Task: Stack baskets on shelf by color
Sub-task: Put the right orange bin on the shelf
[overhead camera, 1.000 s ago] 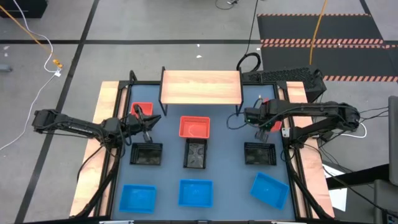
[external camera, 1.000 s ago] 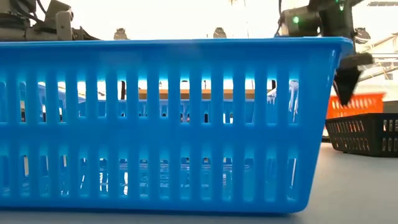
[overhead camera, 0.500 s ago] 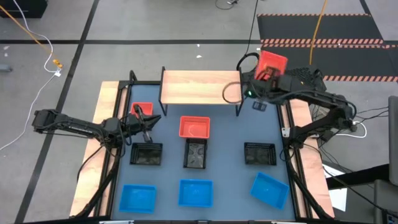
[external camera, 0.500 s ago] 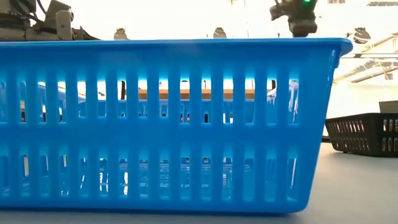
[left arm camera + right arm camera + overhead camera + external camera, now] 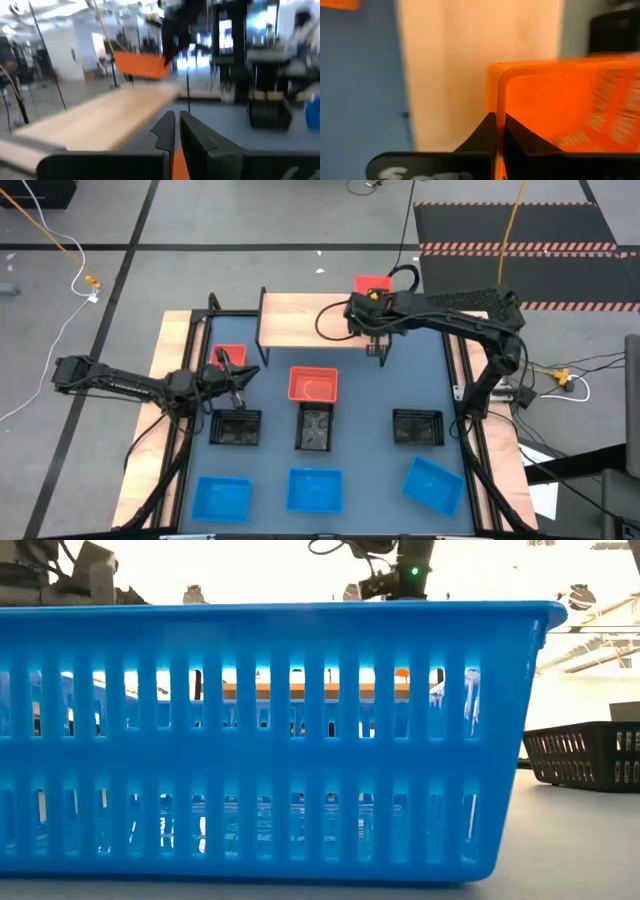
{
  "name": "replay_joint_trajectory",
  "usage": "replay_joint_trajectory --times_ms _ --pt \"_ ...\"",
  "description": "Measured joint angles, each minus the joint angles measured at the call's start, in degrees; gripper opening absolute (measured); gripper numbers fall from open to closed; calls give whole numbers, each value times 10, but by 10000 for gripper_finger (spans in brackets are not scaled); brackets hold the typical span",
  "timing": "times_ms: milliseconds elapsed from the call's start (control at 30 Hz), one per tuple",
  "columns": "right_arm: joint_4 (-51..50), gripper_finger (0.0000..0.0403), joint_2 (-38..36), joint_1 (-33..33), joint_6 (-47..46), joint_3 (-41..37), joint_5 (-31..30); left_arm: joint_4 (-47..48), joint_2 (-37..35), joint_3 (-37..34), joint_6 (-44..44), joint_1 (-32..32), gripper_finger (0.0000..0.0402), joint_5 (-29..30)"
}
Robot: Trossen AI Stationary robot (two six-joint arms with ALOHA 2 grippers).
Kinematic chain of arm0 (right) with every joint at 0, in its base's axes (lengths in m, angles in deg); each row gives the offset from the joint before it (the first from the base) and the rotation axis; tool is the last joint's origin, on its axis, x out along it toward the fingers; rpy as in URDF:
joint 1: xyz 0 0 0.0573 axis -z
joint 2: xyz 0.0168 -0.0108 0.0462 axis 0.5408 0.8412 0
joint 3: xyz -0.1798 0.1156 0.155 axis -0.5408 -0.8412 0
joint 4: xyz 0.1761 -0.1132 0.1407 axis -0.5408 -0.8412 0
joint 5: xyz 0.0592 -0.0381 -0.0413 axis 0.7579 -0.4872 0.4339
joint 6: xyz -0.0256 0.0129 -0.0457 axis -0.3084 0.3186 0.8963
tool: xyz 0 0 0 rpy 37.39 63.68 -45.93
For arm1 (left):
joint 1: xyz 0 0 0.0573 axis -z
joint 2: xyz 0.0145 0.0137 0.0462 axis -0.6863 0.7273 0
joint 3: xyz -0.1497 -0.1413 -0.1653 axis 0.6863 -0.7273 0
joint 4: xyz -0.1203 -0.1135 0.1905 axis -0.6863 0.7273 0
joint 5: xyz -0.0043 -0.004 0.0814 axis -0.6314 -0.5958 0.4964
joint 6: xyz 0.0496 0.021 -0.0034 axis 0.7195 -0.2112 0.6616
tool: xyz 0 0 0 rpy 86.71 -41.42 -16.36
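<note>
My right gripper [image 5: 368, 302] is shut on a red basket [image 5: 373, 284] and holds it in the air over the right end of the light-wood shelf [image 5: 320, 320]. The left wrist view also shows that basket [image 5: 140, 65], hanging above the shelf [image 5: 100, 120]. At the table's left, my left gripper [image 5: 237, 373] is shut on nothing, in the air by a second red basket [image 5: 228, 356], which stands on the table. A third red basket [image 5: 312, 384] sits in front of the shelf. Three black baskets [image 5: 314, 428] stand in the middle row and three blue baskets [image 5: 314, 489] in the near row. My left gripper has nothing between its two nearly closed fingers, coming about level from the table's left. The fingers hide part of the red basket beyond them. The basket rests on the table. My right gripper pinches the red basket's wall at its rim [image 5: 500, 92], with one finger inside the basket and one outside. The fingers slant downward. The basket is lifted clear and tilted above the shelf's right end.
A blue basket [image 5: 270, 740] fills most of the low view, with a black basket [image 5: 585, 755] to its right. The table frame's black posts [image 5: 262, 330] stand beside the shelf. Bare tabletop [image 5: 370, 450] lies between the rows.
My right gripper has lifted its red basket off the table's right side. It carried the basket up toward the far edge and then left, over the shelf's right end, rolling its wrist on the way. The basket now hangs clear of the table.
</note>
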Motion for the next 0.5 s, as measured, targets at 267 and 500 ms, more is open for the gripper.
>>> replay_joint_trajectory --times_ms 267,500 --pt "13 4 20 6 -30 0 80 24 0 0 -26 0 31 0" --pt "14 21 15 6 -55 0 85 29 0 0 -49 0 31 -19"
